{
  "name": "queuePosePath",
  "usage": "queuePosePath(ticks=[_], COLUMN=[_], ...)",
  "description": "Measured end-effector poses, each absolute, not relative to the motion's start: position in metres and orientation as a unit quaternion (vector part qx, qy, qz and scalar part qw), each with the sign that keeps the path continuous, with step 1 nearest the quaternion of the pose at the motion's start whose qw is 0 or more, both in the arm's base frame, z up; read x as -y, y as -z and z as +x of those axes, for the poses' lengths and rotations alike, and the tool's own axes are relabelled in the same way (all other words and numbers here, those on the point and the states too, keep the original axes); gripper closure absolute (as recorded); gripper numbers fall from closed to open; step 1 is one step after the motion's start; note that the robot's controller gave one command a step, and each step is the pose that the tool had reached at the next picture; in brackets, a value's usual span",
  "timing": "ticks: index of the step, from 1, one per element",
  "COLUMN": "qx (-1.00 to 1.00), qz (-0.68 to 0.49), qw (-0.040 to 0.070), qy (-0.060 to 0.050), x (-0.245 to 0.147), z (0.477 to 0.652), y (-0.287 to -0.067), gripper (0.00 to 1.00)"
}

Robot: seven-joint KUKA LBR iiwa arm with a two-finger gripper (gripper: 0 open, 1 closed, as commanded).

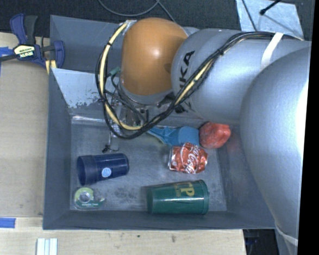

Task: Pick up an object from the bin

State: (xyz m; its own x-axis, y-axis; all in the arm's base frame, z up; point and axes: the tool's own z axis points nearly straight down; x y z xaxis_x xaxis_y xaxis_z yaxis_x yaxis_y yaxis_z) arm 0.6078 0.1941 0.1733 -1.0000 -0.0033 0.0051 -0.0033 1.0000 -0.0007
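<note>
I work from a single camera. It sits above the bin (56, 160) and looks down into it at a slight slant, so the far wall lies toward the top of the view and the near wall along the bottom. It is close enough that the bin takes up most of the view, floor and sloping walls together. The arm (244, 86) enters from the right, nearer the lens, and its orange cover (151, 55) overlaps the bin's far side.

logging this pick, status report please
Pincer low, back left of bin. Dark blue cup nearest, on its side, frontward. Crushed red can, green can off right.
</note>
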Motion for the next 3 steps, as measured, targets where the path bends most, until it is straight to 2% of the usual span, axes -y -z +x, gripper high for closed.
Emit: queuePosePath(ticks=[1, 2, 3], qx=[1.0, 0.999, 0.992], qz=[0.0, 0.041, 0.122], qw=[-0.001, -0.005, -0.003], qy=[0.0, 0.001, 0.001], x=[-0.193, -0.19, -0.179], z=[0.609, 0.599, 0.545], y=[-0.179, -0.164, -0.12], gripper=[0.0, 0.0, 0.0])
